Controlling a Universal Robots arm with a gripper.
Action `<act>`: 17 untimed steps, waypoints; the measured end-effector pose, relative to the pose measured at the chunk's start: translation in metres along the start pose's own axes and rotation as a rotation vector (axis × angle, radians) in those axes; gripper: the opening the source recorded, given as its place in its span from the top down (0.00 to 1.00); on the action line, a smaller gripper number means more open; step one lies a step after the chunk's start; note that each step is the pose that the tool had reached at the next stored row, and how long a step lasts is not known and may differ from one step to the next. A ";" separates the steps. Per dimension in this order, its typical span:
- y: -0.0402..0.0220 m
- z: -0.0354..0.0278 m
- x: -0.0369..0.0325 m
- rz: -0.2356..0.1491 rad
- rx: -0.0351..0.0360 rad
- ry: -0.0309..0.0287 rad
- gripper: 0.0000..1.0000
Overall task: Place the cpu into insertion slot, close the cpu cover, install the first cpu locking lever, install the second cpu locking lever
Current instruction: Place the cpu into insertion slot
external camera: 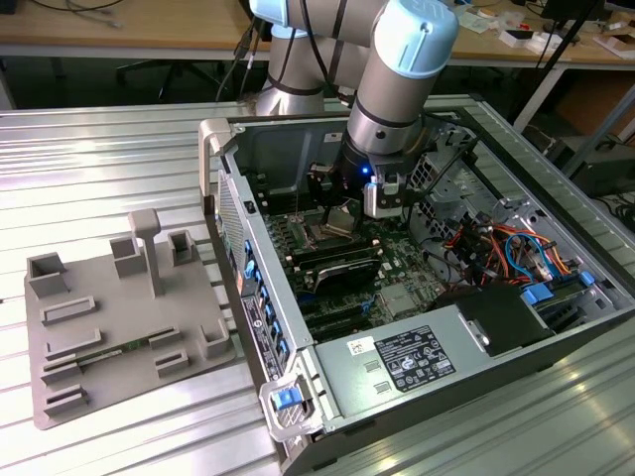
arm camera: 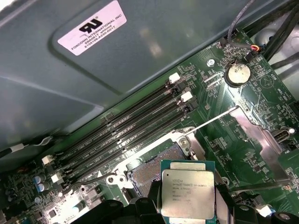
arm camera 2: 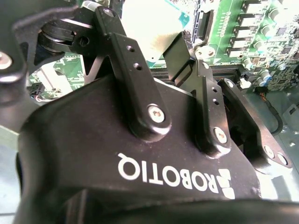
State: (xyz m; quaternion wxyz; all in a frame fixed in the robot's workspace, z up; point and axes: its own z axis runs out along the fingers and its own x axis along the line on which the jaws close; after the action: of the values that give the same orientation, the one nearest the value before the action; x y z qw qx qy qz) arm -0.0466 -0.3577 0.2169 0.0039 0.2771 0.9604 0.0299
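My gripper (arm camera: pixel 187 212) is shut on the cpu (arm camera: pixel 188 193), a flat square chip with a silver-grey face and a green edge. I hold it just above the motherboard, overlapping one corner of the insertion slot (arm camera: pixel 154 169), whose dark socket lies open. The cpu cover (arm camera: pixel 258 135) stands swung up beside the socket. Two thin wire locking levers (arm camera: pixel 210 122) are raised off the socket. In the second wrist view a black finger (arm camera 2: pixel 180 51) presses on the bright chip (arm camera 2: pixel 145 23). In the exterior view the gripper (external camera: pixel 347 203) hangs inside the open computer case (external camera: pixel 268 327).
Long black memory slots (arm camera: pixel 135 126) run beside the socket, and a coin battery (arm camera: pixel 237 73) sits further along the board. The case's grey wall (arm camera: pixel 56 84) rises close behind. A power supply (external camera: pixel 397 362) and coloured cables (external camera: pixel 506 248) fill the case's near end. A grey fixture plate (external camera: pixel 119 327) lies on the exterior view's left.
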 end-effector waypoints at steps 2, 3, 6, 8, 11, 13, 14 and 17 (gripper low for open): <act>0.0000 0.0002 0.0000 0.002 0.0001 -0.0002 0.45; 0.0000 0.0003 0.0000 0.002 0.0002 -0.0002 0.45; 0.0000 0.0005 0.0000 0.004 0.0004 -0.0005 0.45; 0.0000 0.0007 0.0000 0.005 0.0006 -0.0007 0.45; 0.0000 0.0009 0.0000 0.007 0.0008 -0.0009 0.45; -0.0001 0.0011 0.0000 0.009 0.0008 -0.0011 0.45; -0.0001 0.0011 0.0000 0.009 0.0008 -0.0011 0.45; -0.0001 0.0013 0.0000 0.011 0.0010 -0.0014 0.45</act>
State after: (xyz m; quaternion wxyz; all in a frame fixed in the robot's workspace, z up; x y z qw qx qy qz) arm -0.0466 -0.3576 0.2156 0.0043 0.2823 0.9589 0.0292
